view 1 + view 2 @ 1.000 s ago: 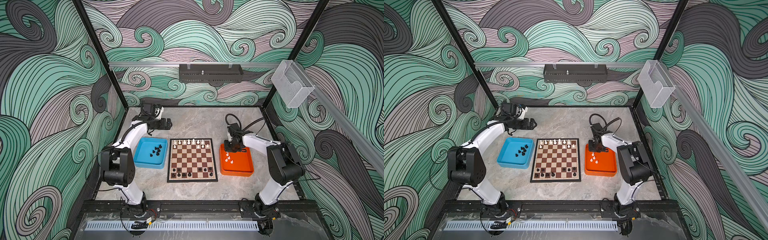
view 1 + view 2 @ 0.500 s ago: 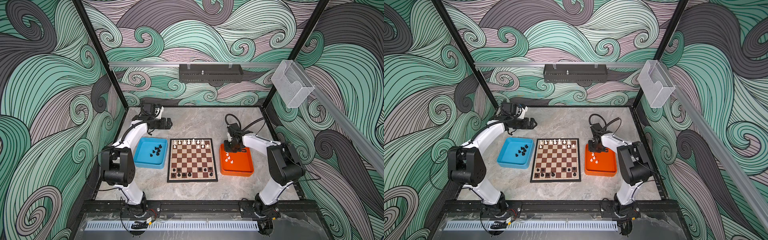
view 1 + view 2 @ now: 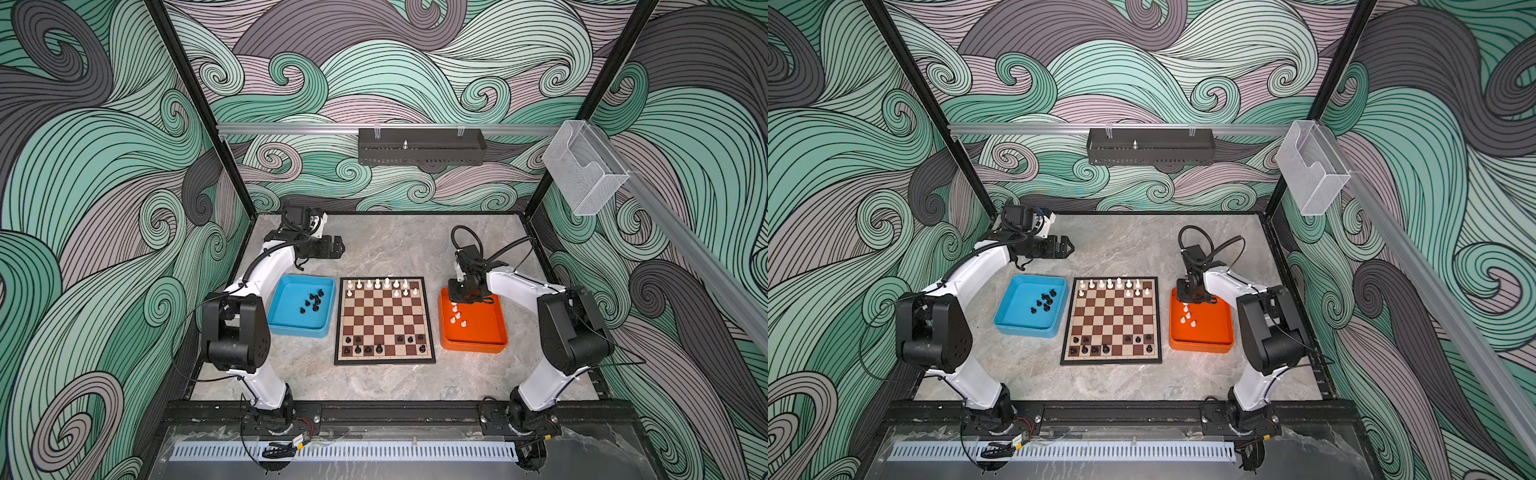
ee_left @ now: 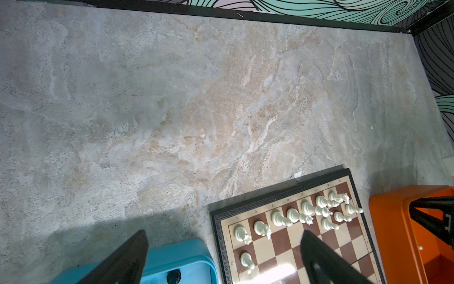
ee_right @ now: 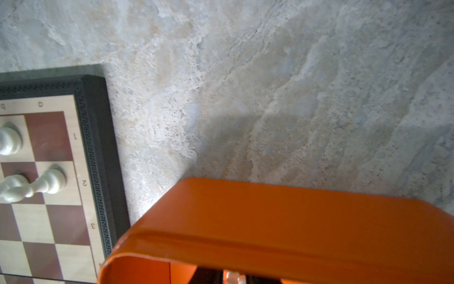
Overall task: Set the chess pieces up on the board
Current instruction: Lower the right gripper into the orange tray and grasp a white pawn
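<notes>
The board (image 3: 384, 320), brown and cream squares in a black frame, is seen flat at the centre of both top views. Eleven glossy white pieces (image 3: 377, 284) are counted on its upper rows and ten black pieces (image 3: 368, 350) on its lower rows. Four more white are seen in the orange tray (image 3: 478, 347) at right, and about six black in the blue tray (image 3: 291, 328) at left. A white piece (image 5: 235, 277) is pinched by the right gripper (image 3: 470, 299) at that tray's upper left corner. The left gripper (image 3: 340, 248) is held spread wide over the table (image 3: 395, 245).
</notes>
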Available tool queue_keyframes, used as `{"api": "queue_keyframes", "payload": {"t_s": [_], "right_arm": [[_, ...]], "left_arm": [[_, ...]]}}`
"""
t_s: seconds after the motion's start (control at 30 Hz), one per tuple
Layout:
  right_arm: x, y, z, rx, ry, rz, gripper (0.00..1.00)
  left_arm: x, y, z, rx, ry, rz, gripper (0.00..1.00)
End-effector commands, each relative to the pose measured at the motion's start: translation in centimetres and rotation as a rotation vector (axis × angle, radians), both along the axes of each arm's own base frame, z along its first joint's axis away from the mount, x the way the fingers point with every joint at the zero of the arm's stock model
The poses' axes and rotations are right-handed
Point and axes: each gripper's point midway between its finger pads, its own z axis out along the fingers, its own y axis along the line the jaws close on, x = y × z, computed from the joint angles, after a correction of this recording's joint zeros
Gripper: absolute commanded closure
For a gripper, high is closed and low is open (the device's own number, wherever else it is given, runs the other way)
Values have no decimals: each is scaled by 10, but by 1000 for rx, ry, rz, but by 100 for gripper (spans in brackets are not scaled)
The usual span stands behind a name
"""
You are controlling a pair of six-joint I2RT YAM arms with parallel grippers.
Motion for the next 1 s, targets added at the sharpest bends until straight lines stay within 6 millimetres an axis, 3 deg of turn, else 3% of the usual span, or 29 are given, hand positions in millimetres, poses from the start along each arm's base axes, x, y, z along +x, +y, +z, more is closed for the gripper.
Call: {"api": "queue_keyframes", "payload": {"t_s": [0.0, 0.97], "right_arm": [[2, 2, 7, 3, -15, -5, 80], [-5, 3, -9, 8, 36, -7, 77]], "left_arm": [[3, -1, 6, -20, 5, -1, 1], [3, -1, 6, -24, 7, 1, 1]]}}
